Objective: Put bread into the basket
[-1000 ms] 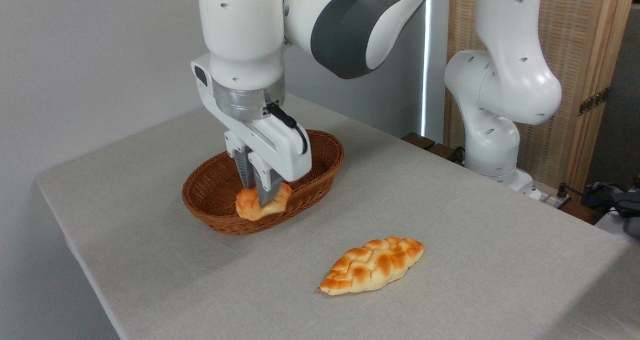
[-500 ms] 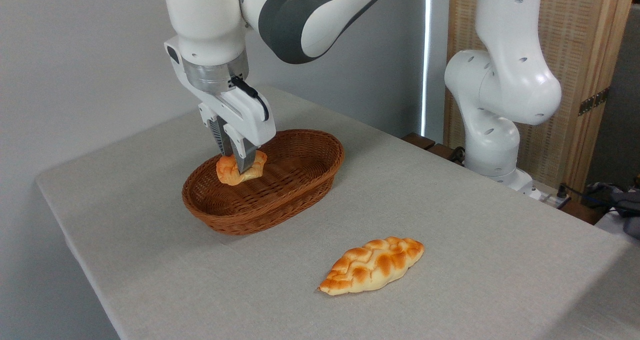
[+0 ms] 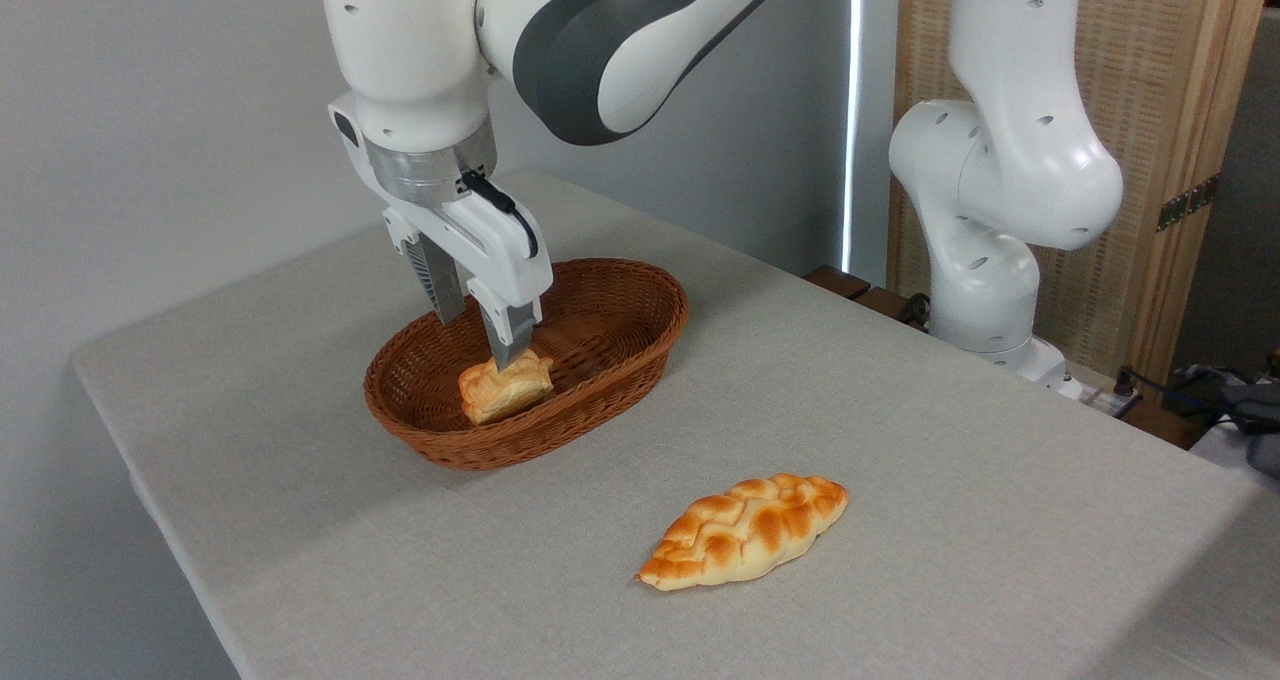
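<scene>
The bread [image 3: 504, 387], a small orange-golden bun, lies inside the basket [image 3: 610, 355] toward its near left side. The reddish-brown oval wicker basket stands on the grey table at centre left. My gripper [image 3: 478, 332] hangs just above the bun with its two fingers spread apart and nothing held between them. One fingertip is close over the bun's top; whether it touches cannot be told.
A longer braided golden loaf [image 3: 745, 531] lies on the table in front of and right of the basket. The arm's white base [image 3: 985, 290] stands at the table's back right edge. A wooden screen [image 3: 1150, 160] rises behind it.
The gripper carried the bun from the basket's near rim to over its left side, then opened. The bun dropped and now lies on the basket's floor.
</scene>
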### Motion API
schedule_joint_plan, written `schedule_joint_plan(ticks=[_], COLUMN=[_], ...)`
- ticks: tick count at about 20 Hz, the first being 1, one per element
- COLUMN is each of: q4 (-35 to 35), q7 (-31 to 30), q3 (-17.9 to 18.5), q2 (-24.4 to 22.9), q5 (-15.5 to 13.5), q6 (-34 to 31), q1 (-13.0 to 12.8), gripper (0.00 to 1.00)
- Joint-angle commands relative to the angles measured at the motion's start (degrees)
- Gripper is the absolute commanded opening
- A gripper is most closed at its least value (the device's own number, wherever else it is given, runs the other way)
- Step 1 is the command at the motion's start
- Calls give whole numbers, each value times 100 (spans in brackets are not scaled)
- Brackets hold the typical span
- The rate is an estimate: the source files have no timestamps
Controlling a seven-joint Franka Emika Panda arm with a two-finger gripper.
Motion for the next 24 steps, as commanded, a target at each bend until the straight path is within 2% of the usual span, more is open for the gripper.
schedule_joint_plan(ticks=[1, 4, 5, 10, 13, 15, 16, 18, 24], q4=[46, 370, 546, 1083, 1154, 1154, 1154, 1154, 1145], q7=[30, 197, 259, 821, 848, 1005, 1145, 1348, 1340], q3=[91, 161, 336, 1197, 1330, 1296, 1287, 1287, 1243], q2=[-84, -93, -93, -251, -313, -330, -339, -339, -321], q5=[332, 1044, 1142, 1169, 1186, 1466, 1511, 1521, 1521], q6=[50, 41, 15, -651, -767, -776, -785, -794, -890], q1=[-1, 78, 96, 87, 96, 87, 87, 87, 43], gripper=[100, 100, 100, 100, 100, 100, 100, 100, 100])
